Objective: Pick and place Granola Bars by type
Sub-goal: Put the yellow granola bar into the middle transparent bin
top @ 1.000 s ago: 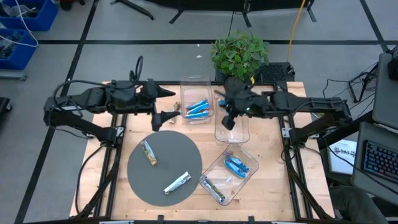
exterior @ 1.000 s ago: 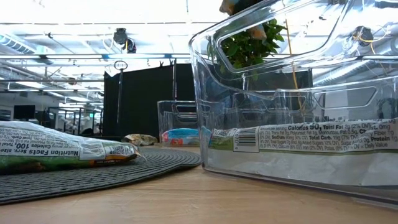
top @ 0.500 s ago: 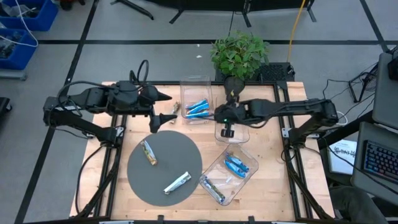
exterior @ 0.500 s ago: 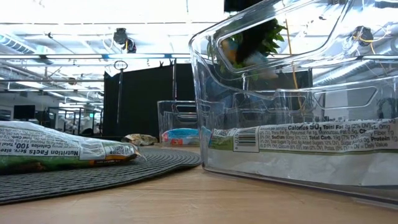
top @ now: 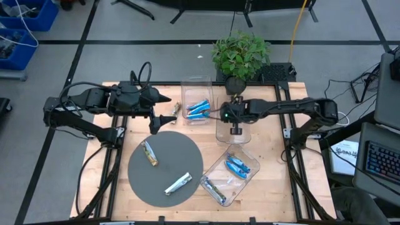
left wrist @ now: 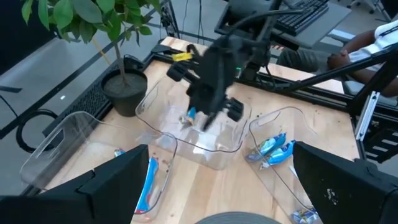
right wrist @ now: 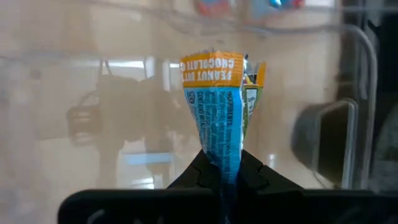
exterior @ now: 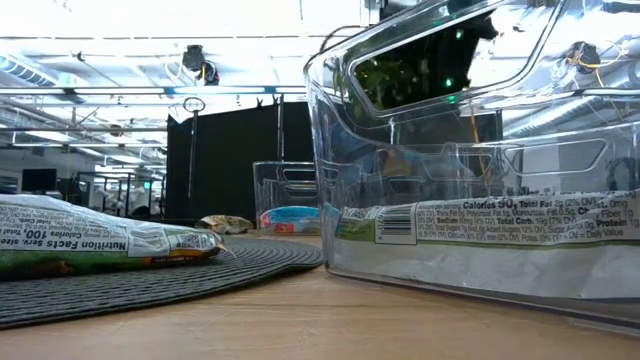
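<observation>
Grey mat (top: 165, 167) carries two bars (top: 149, 152), nearer left. Left gripper (top: 164, 119) hovers just beyond mat's far edge, jaws released. Right gripper (top: 236, 130) hangs over middle bin (top: 220, 134), right of mat, clenched on blue-and-orange bar (right wrist: 222, 118).

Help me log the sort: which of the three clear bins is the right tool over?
The middle bin, nearest the plant: the right tool hangs over it, shut on a granola bar. It alone holds no bars.
</observation>
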You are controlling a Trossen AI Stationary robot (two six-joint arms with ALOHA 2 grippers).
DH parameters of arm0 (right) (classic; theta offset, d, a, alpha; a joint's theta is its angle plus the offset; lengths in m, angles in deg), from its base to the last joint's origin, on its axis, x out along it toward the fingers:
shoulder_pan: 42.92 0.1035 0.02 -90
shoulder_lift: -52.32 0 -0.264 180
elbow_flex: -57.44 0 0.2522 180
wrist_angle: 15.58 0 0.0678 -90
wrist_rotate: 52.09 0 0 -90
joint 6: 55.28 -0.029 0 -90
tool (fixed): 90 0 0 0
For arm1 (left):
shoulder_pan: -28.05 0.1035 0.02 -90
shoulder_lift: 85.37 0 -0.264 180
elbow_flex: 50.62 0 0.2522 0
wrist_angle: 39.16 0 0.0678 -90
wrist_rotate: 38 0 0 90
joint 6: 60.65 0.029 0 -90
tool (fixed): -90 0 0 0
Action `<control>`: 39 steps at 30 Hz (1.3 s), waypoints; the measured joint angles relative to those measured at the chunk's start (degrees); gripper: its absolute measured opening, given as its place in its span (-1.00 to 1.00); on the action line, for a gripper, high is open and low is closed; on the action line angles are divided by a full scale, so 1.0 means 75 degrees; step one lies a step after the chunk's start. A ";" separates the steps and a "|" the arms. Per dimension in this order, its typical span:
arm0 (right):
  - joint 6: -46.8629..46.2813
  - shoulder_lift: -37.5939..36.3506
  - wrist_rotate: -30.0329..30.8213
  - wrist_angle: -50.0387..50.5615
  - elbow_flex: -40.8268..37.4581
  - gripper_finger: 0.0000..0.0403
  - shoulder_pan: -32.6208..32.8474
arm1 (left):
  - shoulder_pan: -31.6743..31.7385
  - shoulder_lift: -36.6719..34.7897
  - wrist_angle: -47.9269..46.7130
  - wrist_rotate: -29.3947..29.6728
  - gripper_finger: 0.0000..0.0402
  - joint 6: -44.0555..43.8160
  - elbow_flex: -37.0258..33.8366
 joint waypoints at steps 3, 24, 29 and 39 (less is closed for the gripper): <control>0.0426 -0.0001 -0.0013 -0.0120 -0.0098 -1.00 -0.0407 | 0.0000 0.0000 0.0000 0.0014 0.98 -0.0031 0.0000; 0.1579 0.1590 -0.0628 -0.1452 -0.0126 -1.00 -0.1273 | 0.0000 0.0000 0.0005 0.0422 0.98 0.0019 0.0000; 0.1586 0.1818 -0.0806 -0.1421 -0.0123 -0.96 -0.1337 | 0.0000 0.0000 0.0003 0.0351 0.98 0.0021 0.0000; 0.1635 0.1409 -0.0774 -0.1222 -0.0123 -0.37 -0.1343 | 0.0000 0.0000 -0.0313 0.0166 0.98 -0.0060 0.0000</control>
